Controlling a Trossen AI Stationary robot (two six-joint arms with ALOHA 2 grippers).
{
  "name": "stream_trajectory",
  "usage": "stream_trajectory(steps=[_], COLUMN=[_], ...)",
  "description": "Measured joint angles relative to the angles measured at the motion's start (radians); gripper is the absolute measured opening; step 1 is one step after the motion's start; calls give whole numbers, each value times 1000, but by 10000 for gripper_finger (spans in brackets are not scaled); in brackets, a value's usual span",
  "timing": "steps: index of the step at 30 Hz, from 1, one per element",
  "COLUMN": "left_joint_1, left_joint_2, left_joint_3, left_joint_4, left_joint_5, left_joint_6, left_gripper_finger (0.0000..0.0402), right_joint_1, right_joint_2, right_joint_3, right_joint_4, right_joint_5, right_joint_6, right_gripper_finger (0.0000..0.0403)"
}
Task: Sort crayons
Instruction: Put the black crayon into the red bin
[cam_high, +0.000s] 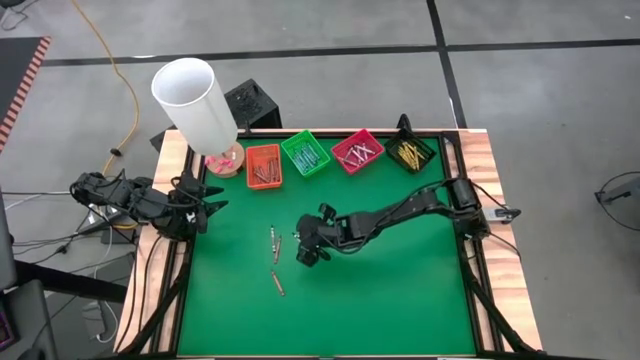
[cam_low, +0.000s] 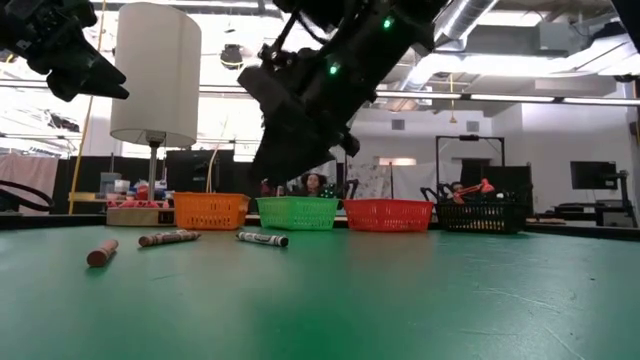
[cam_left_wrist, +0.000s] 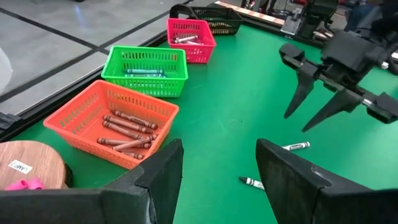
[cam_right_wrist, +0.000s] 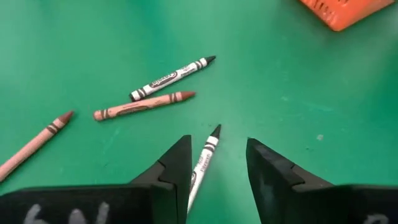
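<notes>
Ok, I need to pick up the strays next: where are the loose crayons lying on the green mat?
High view: the thin loose crayons lie on the green table mat left of centre, just beside the right pincer, in front of the square orange plastic tray.

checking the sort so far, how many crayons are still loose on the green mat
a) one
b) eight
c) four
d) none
c: the right wrist view shows four loose crayons on the green mat, a white one between the open right gripper fingers, another white one, a brown one and a second brown one off to the side.
</notes>
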Motion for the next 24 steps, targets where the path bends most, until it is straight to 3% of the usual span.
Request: stream_trajectory(steps=[24], left_joint_1=[0], left_joint_2=[0], left_joint_3=[0], left_joint_4=[0], left_joint_5=[0], left_joint_6=[0], left_gripper_finger=[192], right_joint_1=[27], right_joint_2=[111], right_joint_3=[1], right_joint_4=[12], right_joint_5=[2], right_joint_6=[64], right_gripper_finger=[142])
